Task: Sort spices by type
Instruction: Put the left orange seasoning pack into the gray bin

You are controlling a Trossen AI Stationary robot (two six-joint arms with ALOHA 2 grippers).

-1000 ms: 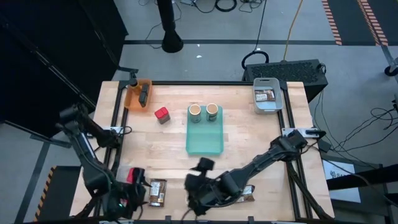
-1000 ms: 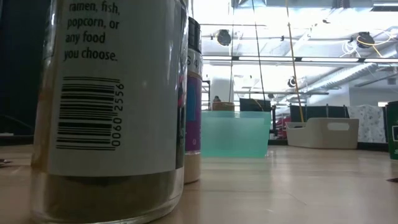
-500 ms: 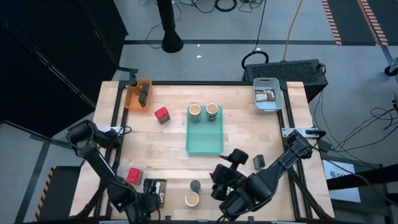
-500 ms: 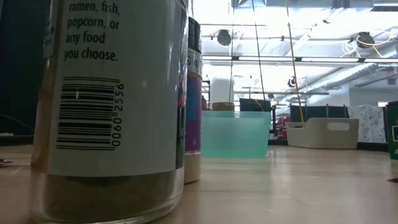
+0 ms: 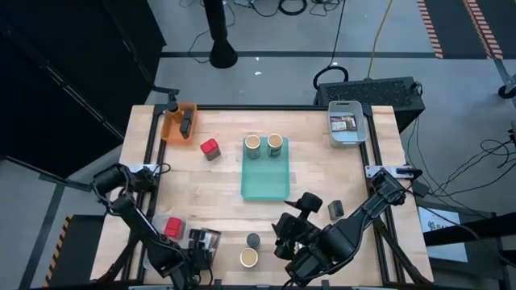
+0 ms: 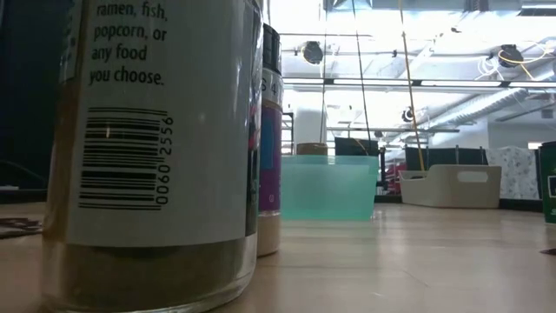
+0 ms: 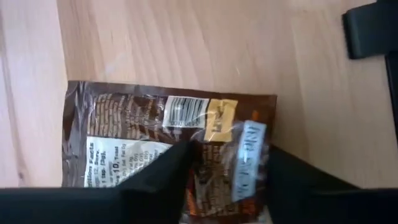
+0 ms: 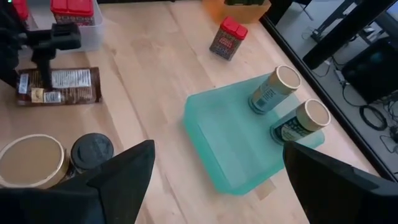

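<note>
A dark brown packet [image 7: 124, 124] lies flat on the table near its front left corner [image 5: 206, 239]. My left gripper [image 7: 227, 180] comes down on it from above, part open on its middle. My right gripper [image 8: 217, 186] hangs open over the near middle of the table [image 5: 289, 234], touching nothing. In front of it stand a black jar [image 5: 253, 240] and a tan jar [image 5: 248, 258]. Two tan jars [image 5: 253, 145] [image 5: 275, 144] stand at the far end of the teal tray [image 5: 266, 185]. A red box [image 5: 210, 149] stands on the table left of the tray. My left gripper has its two fingers [image 7: 177, 168] on the packet's upper face, one on each side of a wrinkled strip by the blue-and-white label [image 7: 245, 155]. The fingers point steeply down and lie across the packet. The packet rests flat on the table.
A clear tray with a red box [image 5: 172, 228] sits left of the packet. An orange bin [image 5: 179, 121] stands at the far left and a pale blue bin [image 5: 345, 127] with a brown packet at the far right. A small dark item [image 5: 335, 210] lies near the right arm.
My left gripper has moved toward the table's right and down onto the brown packet. My right arm has drawn back toward the right and risen from the near edge, uncovering the black jar and the tan jar, then kept still.
</note>
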